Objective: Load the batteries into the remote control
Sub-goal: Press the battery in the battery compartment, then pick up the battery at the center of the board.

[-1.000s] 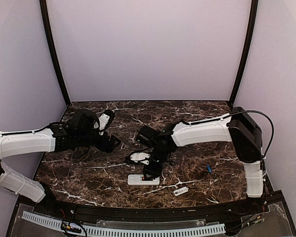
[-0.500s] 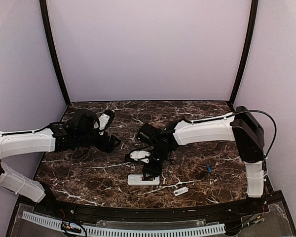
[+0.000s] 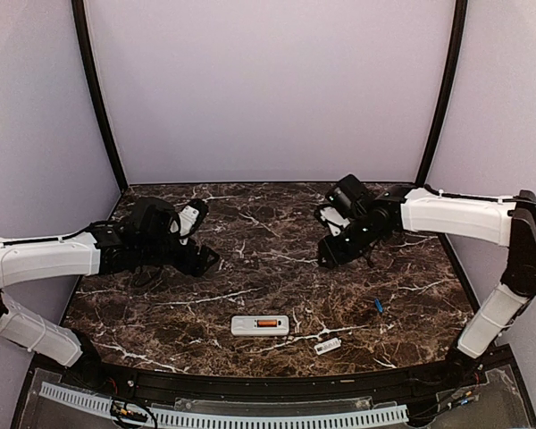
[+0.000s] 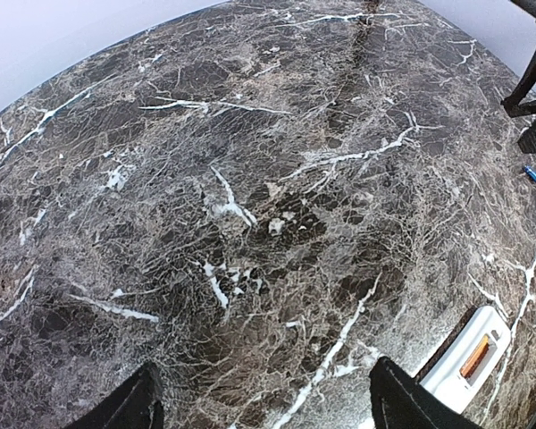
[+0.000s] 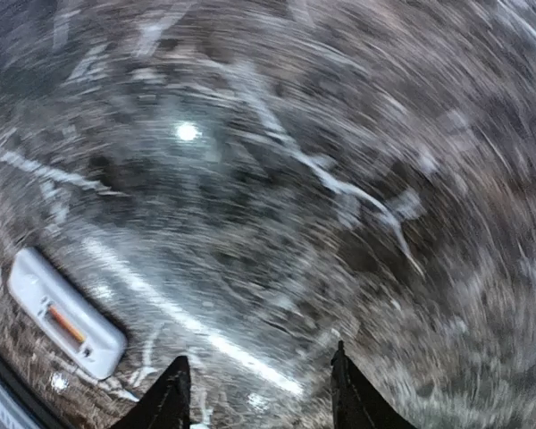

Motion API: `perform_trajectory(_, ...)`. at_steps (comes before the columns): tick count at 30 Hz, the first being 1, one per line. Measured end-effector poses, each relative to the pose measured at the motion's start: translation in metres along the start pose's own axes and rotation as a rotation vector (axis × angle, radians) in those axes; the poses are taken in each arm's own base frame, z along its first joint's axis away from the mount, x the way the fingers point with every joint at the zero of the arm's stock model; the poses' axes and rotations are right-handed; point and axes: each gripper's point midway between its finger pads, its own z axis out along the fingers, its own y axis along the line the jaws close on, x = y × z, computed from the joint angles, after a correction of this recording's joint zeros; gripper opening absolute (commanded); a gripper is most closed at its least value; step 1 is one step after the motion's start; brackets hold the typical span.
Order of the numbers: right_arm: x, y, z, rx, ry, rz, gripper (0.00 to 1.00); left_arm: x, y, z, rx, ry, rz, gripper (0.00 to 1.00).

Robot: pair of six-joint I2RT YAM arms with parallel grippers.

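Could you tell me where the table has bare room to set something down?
The widest bare stretch of table is the middle, between the left gripper, the right gripper and the remote. The back is bare too. The front centre and right are less clear: remote, loose cover, blue battery.

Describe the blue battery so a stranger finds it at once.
On the dark marble table, look to the right half, toward the front. The blue battery lies alone there, right of the white remote control; nothing else on the table is blue.

Dark marble table (image 3: 250, 223), loose white cover (image 3: 328, 345)
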Motion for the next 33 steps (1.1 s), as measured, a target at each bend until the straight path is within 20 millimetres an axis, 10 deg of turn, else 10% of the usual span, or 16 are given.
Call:
perform_trajectory(3, 0.055, -0.062, -0.003, 0.175, 0.096, 0.249, 0.59, 0.000, -0.001, 0.000, 0.008, 0.001, 0.000, 0.79)
perform_trajectory(10, 0.155, -0.109, -0.007, 0.354, 0.286, 0.543, 0.63, 0.000, -0.002, 0.000, 0.012, 0.001, -0.001, 0.79)
perform_trajectory(33, 0.188, -0.111, 0.010, 0.309, 0.358, 0.694, 0.30, 0.000, -0.002, 0.000, 0.012, 0.000, 0.000, 0.79)
